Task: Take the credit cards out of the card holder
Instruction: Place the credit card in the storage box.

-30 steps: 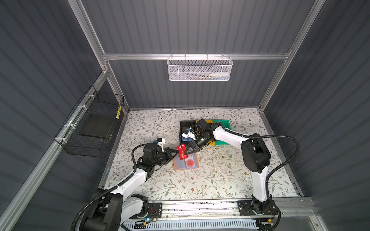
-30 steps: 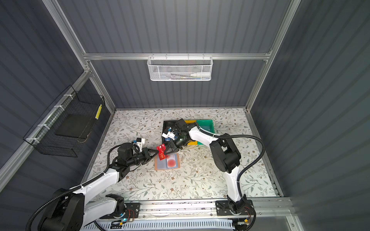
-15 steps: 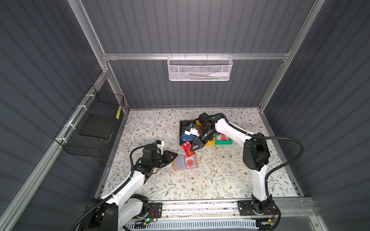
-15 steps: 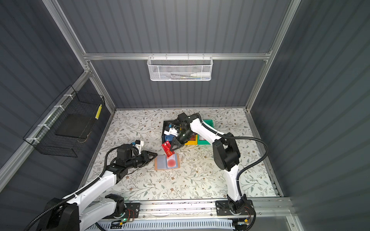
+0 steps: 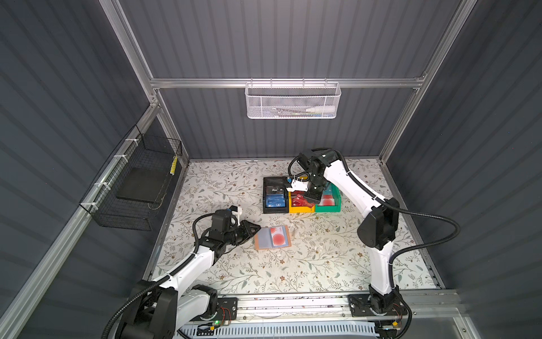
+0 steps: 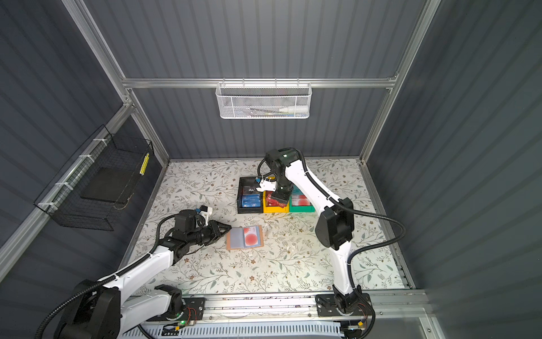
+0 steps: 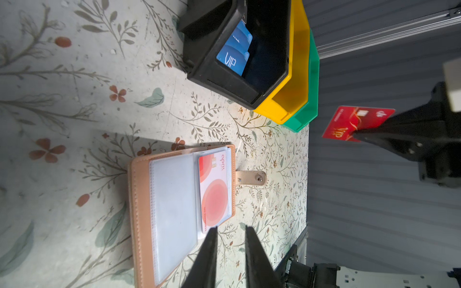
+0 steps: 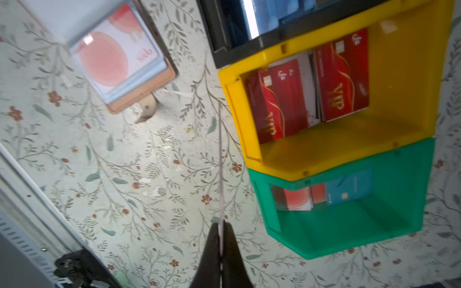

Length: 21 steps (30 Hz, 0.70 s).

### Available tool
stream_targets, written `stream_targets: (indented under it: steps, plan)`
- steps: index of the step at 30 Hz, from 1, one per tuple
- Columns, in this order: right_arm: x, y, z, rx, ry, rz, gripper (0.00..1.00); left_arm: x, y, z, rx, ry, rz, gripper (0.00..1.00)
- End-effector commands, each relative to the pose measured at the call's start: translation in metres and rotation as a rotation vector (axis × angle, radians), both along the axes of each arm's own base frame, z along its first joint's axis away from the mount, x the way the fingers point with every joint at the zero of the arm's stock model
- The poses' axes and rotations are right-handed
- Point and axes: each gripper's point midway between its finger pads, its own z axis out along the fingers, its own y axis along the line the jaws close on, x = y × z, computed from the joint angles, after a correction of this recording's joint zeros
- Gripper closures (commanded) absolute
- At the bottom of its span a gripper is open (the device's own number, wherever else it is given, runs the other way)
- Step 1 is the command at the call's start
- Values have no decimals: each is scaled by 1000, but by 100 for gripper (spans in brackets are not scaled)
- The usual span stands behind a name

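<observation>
Your right claw (image 8: 220, 224), clamped on the red VIP card (image 7: 344, 124), has swung over to the yellow bin (image 8: 349, 149); left claw (image 7: 230, 229), parted and empty, faces the card holder (image 7: 141, 199), its red-circled card (image 7: 215, 192) still sleeved.

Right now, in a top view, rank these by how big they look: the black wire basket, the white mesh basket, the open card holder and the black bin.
1. black wire basket
2. white mesh basket
3. black bin and card holder: these look about alike, so I won't rank them.
</observation>
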Motion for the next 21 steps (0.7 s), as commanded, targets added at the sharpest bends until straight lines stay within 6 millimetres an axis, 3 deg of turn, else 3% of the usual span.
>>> stream_targets:
  steps: [1,6,12,21]
  plan:
    - [22,-22,-16,-155,-40,63,100,2,-2,5,8,-14,-20,78]
    - [36,-22,-31,-193,-53,133,100,4,-3,2,13,-5,-23,78]
    - [44,-16,-33,-171,-80,156,100,9,-6,-5,20,13,-28,78]
    - [40,-5,-39,-128,-50,165,100,14,-9,-17,20,43,-36,78]
